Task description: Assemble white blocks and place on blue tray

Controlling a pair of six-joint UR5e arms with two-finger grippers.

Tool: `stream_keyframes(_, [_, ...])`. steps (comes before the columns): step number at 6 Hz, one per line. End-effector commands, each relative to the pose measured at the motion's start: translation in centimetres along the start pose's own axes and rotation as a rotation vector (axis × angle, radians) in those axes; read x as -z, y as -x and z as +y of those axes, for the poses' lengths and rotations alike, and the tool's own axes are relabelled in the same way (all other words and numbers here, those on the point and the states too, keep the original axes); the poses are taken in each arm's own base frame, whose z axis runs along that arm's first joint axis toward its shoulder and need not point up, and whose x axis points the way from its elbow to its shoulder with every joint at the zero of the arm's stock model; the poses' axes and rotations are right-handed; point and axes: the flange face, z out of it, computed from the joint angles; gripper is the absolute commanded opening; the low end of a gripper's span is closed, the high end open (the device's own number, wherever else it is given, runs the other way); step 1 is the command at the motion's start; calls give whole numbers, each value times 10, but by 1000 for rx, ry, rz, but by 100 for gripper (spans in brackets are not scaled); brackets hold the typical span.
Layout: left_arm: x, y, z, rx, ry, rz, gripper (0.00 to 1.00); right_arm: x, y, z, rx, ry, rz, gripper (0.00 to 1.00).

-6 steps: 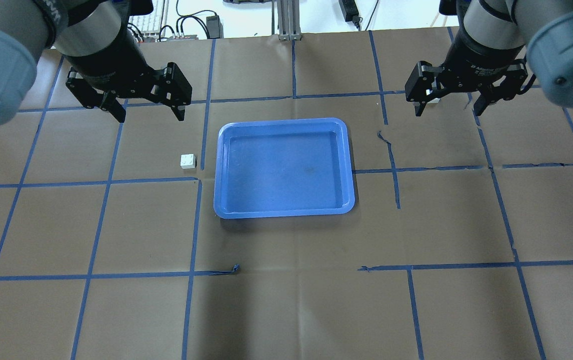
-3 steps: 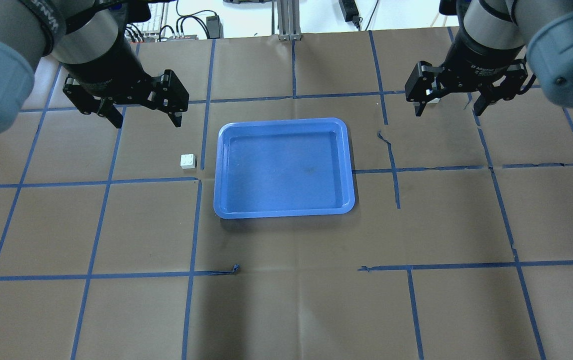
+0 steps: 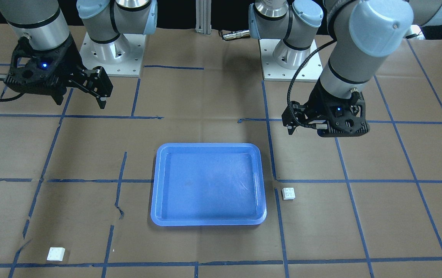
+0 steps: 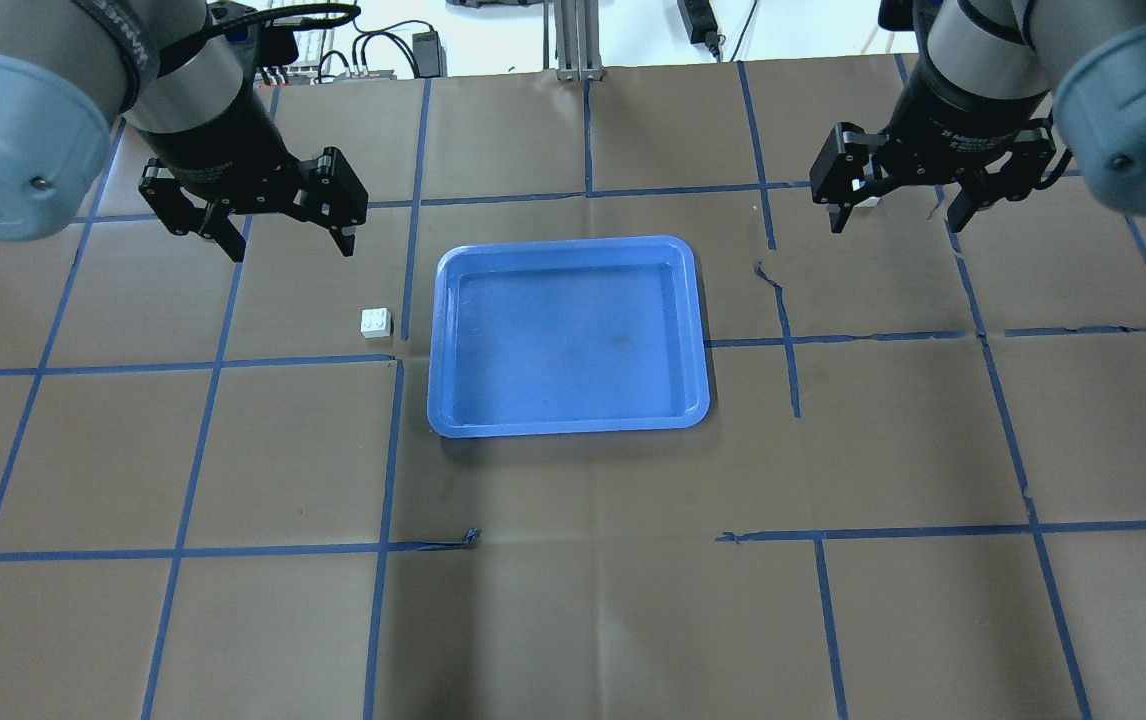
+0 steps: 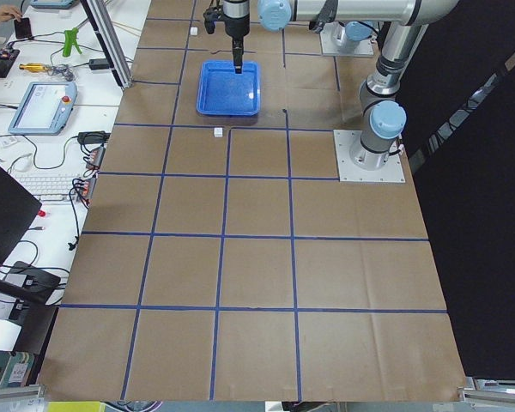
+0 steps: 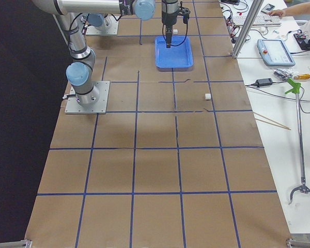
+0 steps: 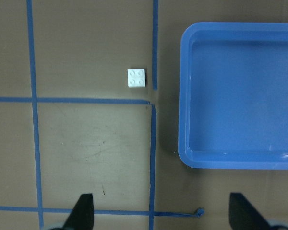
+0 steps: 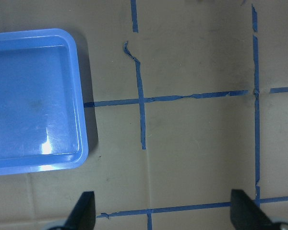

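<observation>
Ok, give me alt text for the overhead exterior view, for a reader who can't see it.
An empty blue tray lies centred on brown paper gridded with blue tape, one white block just off its left side. Both claws hover open beyond it: the left claw on the block's side, the right claw partly hiding a second white block.

Only near-legible text: white print on the right gripper (image 4: 895,215) body, 1 o'clock in the overhead view, is reading roughly "2F Adaptive…". Lettering on the left arm's strap (image 4: 121,35) isn't resolving.
</observation>
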Motion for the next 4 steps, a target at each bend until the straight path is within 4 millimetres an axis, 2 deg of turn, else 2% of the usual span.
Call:
stream_keyframes(1, [-80,13,-42,-2,-7,5,99,0,0,0,0,0,0,100])
stream_keyframes(2, [-139,13,-52,0,-47,7,99,0,0,0,0,0,0,100])
stream_keyframes(3, [-191,13,-49,0,-38,1,99,0,0,0,0,0,0,100])
stream_keyframes(4, [-217,13,-50,1,-68,-1,99,0,0,0,0,0,0,100])
